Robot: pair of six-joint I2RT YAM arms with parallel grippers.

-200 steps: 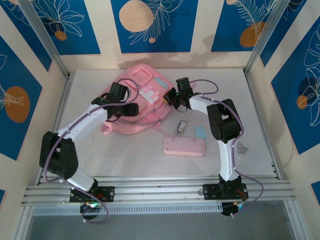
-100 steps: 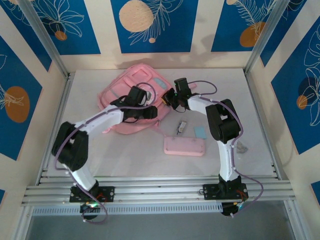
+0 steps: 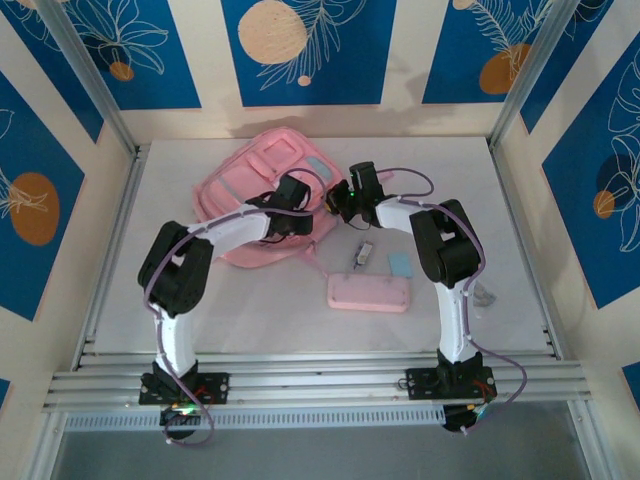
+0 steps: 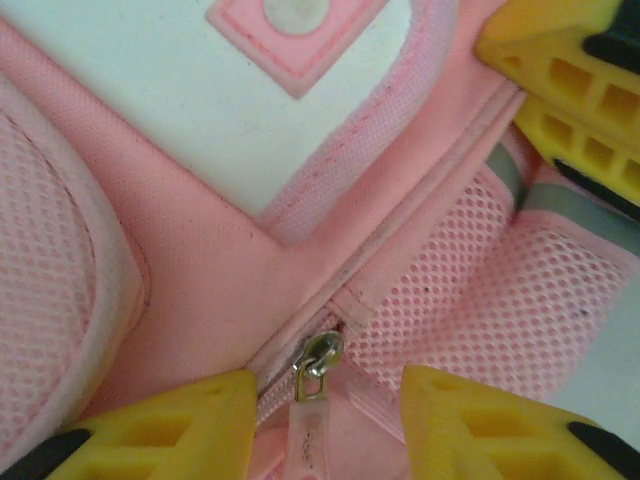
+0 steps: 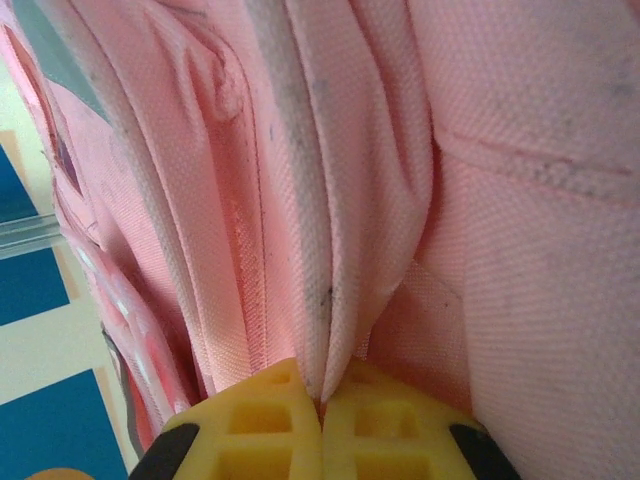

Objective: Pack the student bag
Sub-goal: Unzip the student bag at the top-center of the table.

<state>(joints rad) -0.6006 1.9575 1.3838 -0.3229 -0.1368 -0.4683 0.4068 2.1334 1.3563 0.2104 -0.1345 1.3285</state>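
Left wrist: the spread left end effector (image 4: 320,400) straddles the student bag (image 4: 200,260)'s zipper pull (image 4: 320,358), likely next pinching it to unzip, while the right end effector (image 5: 322,400) pinches its fabric (image 5: 330,250).

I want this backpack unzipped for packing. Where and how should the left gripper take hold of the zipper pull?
Probably the pink tab hanging from the metal slider: it is thin and lies between the fingers of the left gripper, which straddle it. Come in head-on from the tab's free end and pinch across it.

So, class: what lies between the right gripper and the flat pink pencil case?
A small silver-and-dark object, too small to identify, shows there in the top view.
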